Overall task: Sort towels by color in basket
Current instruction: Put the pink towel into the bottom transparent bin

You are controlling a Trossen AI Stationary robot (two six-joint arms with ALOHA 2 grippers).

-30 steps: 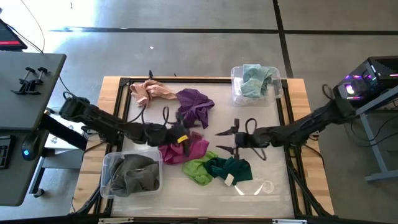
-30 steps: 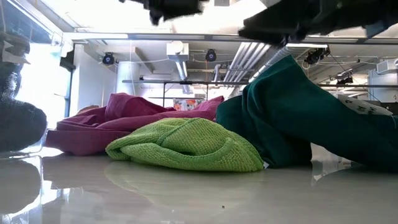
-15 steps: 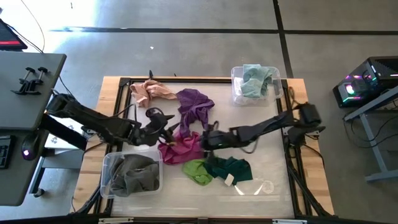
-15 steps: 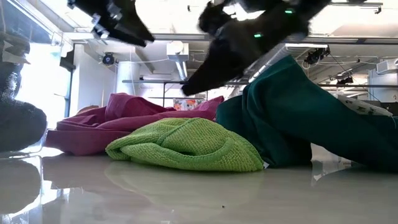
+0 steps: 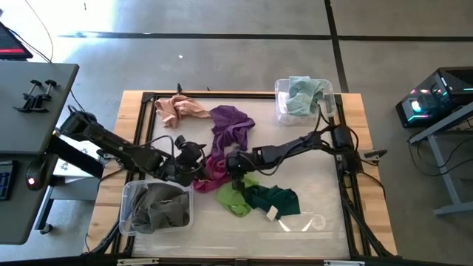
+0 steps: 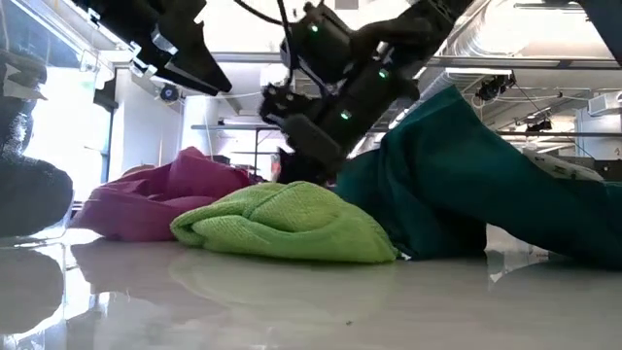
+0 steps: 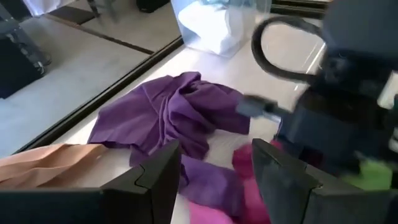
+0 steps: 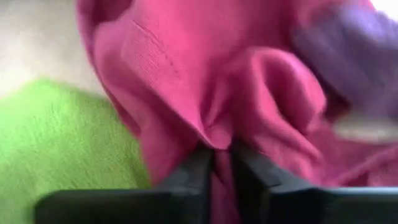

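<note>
The magenta towel (image 5: 213, 171) lies bunched mid-table, its near edge against the lime green towel (image 5: 235, 201); the dark green towel (image 5: 273, 199) lies beside that one. My right gripper (image 5: 230, 164) is shut on the magenta towel (image 8: 161, 68). My left gripper (image 5: 196, 158) hovers open just left of it, its fingers (image 7: 158, 177) over the magenta towel's left edge. A peach towel (image 5: 179, 108) lies at the far left. Grey towels (image 5: 157, 207) fill the near-left basket, and a pale teal towel (image 5: 303, 94) sits in the far-right basket. My right gripper pinches a raised fold of the magenta towel (image 8: 219, 138) between its two fingers, on the towel's right part beside the lime green towel (image 8: 56, 149). The fingers come slanting down from the table's right. The rest of the towel lies on the table (image 6: 146, 199).
The clear grey-towel basket (image 5: 127, 193) stands at the near left and the other basket (image 5: 281, 87) at the far right. A clear flat piece (image 5: 304, 222) lies near the front edge. A black frame (image 5: 148, 100) borders the table top.
My right gripper has gone toward the table's left, dropped onto the magenta towel and shut on it. The towel's right part has been drawn in and bunched toward the left. My left gripper has stayed open beside it.
</note>
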